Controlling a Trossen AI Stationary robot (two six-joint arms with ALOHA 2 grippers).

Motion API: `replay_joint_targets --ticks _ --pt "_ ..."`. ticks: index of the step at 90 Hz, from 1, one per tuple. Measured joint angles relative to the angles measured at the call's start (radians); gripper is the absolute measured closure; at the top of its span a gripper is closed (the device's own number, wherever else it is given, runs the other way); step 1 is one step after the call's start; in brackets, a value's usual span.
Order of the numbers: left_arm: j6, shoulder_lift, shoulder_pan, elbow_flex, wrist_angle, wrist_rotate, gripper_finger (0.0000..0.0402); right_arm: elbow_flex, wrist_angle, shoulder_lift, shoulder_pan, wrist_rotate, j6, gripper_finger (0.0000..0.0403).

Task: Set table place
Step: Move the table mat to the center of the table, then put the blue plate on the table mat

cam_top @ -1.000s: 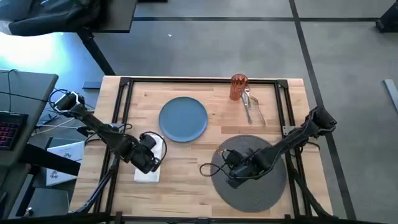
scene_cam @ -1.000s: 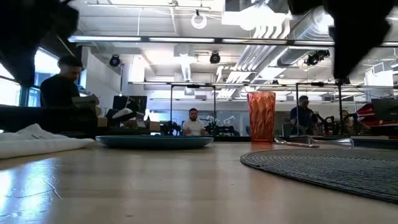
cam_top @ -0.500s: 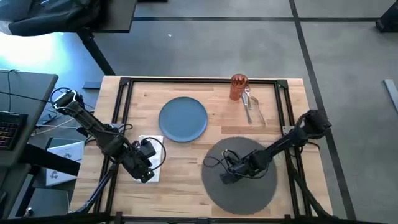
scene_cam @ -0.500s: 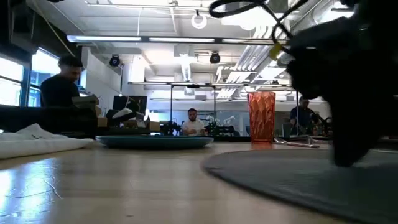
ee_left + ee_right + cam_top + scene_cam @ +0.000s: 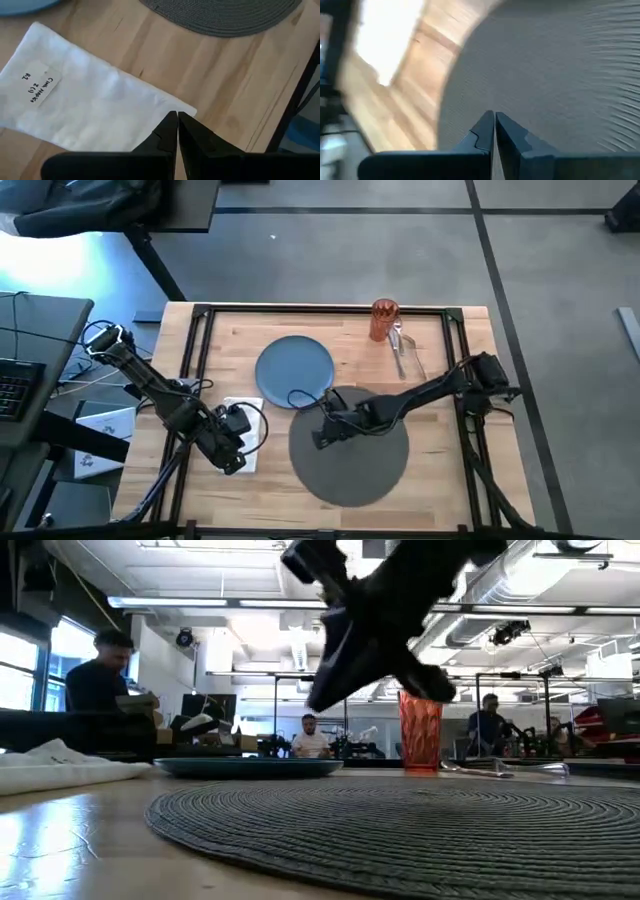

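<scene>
Under the black right gripper (image 5: 322, 438) lies a dark grey mat (image 5: 350, 470), woven in fine concentric rings. Just beyond it sits a plain blue plate (image 5: 294, 370). Beneath the black left gripper (image 5: 232, 463) is a white napkin (image 5: 85, 107) bearing a small white label with dark handwriting. The table (image 5: 290, 480) is pale, striped wood framed by a black rail. Farther from the right gripper stand a translucent orange ribbed tumbler (image 5: 383, 320) and silver cutlery (image 5: 403, 355).

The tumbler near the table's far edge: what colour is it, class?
The tumbler is orange, translucent with a faceted surface; the low view shows it best.
</scene>
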Motion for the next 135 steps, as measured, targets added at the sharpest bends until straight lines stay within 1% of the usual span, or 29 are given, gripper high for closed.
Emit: replay_joint_targets --ticks 5,10,18,22,32,45,52,56,72,83,93,101,113,120,126,135 --pt "-0.008 0.000 0.000 0.000 0.000 -0.003 0.0401 0.031 -0.151 0.000 0.008 -0.011 0.019 0.0403" --pt "-0.017 0.000 0.000 0.000 0.000 -0.007 0.0401 0.037 -0.262 0.004 0.019 -0.025 0.054 0.0403" --pt "-0.024 0.000 0.000 0.000 0.001 -0.020 0.0401 -0.003 -0.319 0.008 0.042 -0.065 0.113 0.0403" --pt "-0.024 0.000 0.000 0.000 0.001 -0.027 0.0401 -0.038 -0.296 0.009 0.054 -0.082 0.139 0.0403" --pt "-0.024 0.000 0.000 0.000 0.003 -0.049 0.0401 -0.115 -0.152 0.009 0.073 -0.093 0.214 0.0403" --pt "-0.024 0.000 0.001 0.000 0.005 -0.063 0.0401 -0.191 0.047 0.011 0.047 -0.078 0.318 0.0403" --pt "-0.024 0.000 0.001 0.000 0.004 -0.076 0.0401 -0.206 0.117 0.013 0.025 -0.052 0.324 0.0403" --pt "-0.020 0.000 0.001 0.000 0.005 -0.082 0.0401 -0.205 0.150 0.014 0.012 -0.042 0.300 0.0403" --pt "-0.008 0.000 0.002 0.000 0.006 -0.081 0.0401 -0.134 0.125 -0.025 -0.021 -0.035 0.181 0.0403" --pt "-0.006 0.000 0.002 0.000 0.015 -0.078 0.0401 -0.075 0.086 -0.062 -0.048 0.019 0.123 0.0403" --pt "0.026 0.000 0.002 0.000 0.046 -0.078 0.0401 -0.029 0.086 -0.068 -0.109 0.080 0.096 0.0398" --pt "0.050 0.000 0.002 0.000 0.057 -0.077 0.0401 -0.023 0.107 -0.054 -0.177 0.070 0.052 0.0372" --pt "0.030 0.000 0.002 0.000 0.055 -0.073 0.0401 -0.024 0.102 -0.010 -0.283 0.009 0.021 0.0298" --pt "-0.002 0.000 0.002 0.000 0.055 -0.081 0.0401 -0.024 0.108 0.014 -0.340 -0.051 -0.011 0.0251" --pt "-0.059 0.000 0.006 0.000 0.055 -0.081 0.0401 -0.025 0.115 0.039 -0.380 -0.097 -0.012 0.0219" --pt "-0.114 0.000 0.011 0.000 0.054 -0.103 0.0401 -0.025 0.146 0.075 -0.422 -0.136 0.004 0.0193"
